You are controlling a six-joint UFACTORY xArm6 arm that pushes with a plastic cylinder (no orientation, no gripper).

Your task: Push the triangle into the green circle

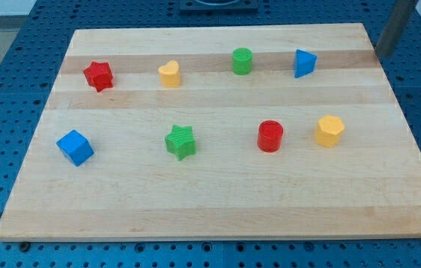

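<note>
The blue triangle (304, 63) lies near the view's top right of the wooden board (217, 208). The green circle, a short cylinder (242, 60), stands just to its left, with a gap between them. My rod comes in at the view's top right corner and my tip (383, 55) sits at the board's right edge, to the right of the blue triangle and apart from it.
A red star (99, 75) and a yellow heart (169, 74) lie in the upper row at left. A blue cube (74, 147), a green star (180, 141), a red cylinder (270, 136) and a yellow hexagon (329, 131) lie in the lower row.
</note>
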